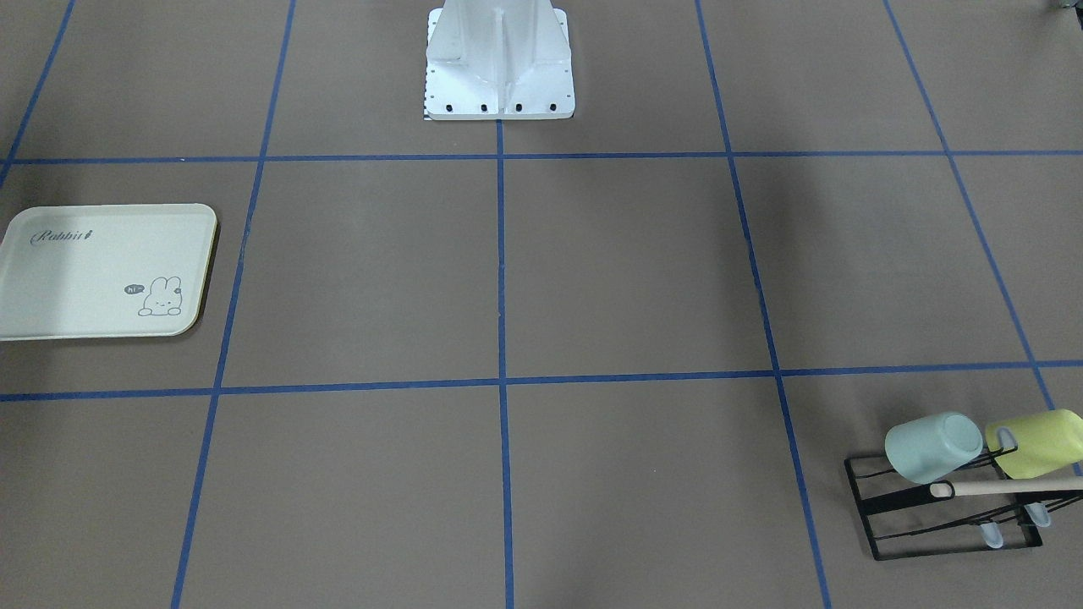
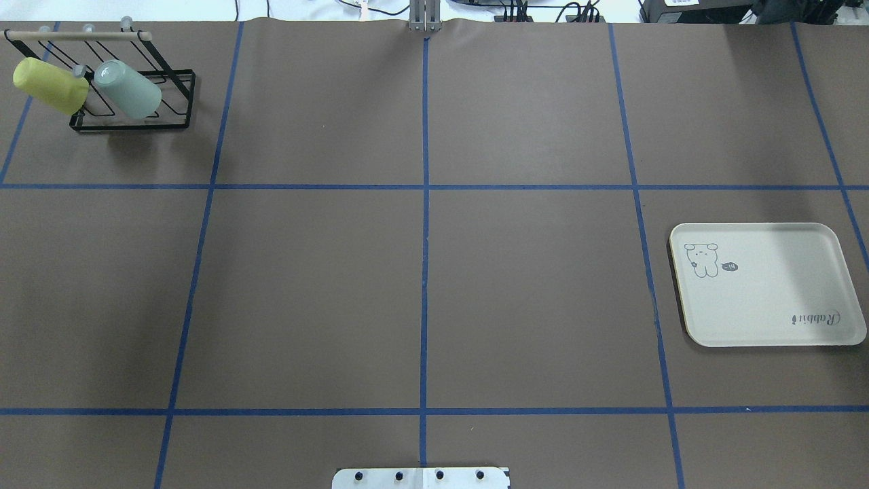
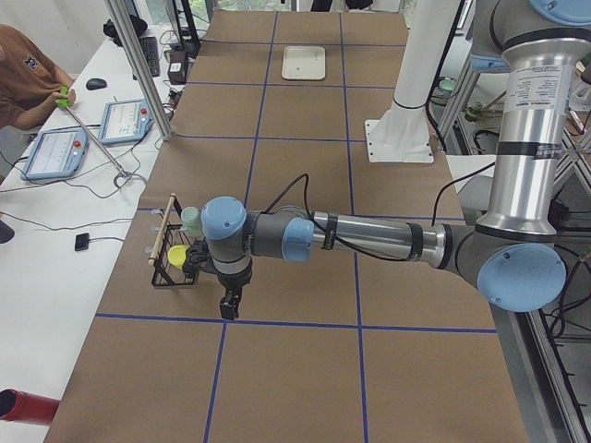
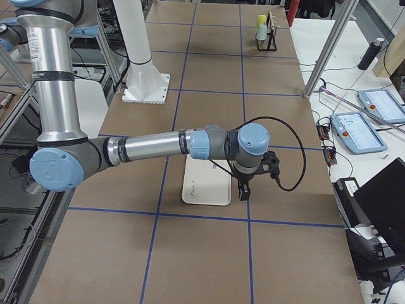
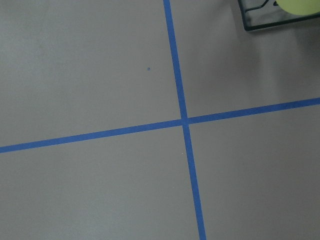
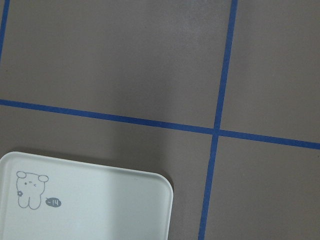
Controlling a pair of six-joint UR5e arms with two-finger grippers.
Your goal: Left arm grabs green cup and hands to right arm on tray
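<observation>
Here: green cup (image 2: 129, 89) on corner rack (image 2: 163, 127); tray (image 2: 767, 292) opposite.

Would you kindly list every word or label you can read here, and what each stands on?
"Rabbit": script on the tray, near one corner.
"hi": in the speech bubble beside the tray's rabbit drawing.
Too small to read: the label on the left arm, the pendant screens.

**Lettering on the cream tray (image 1: 101, 275).**
The word "Rabbit" is written in grey script (image 1: 59, 238) in one corner of the tray. "hi~" is read in a small dark speech bubble (image 1: 134, 289), printed just beside the rabbit drawing (image 1: 162, 297) in the diagonally opposite corner. In the overhead view both are seen upside down.
</observation>
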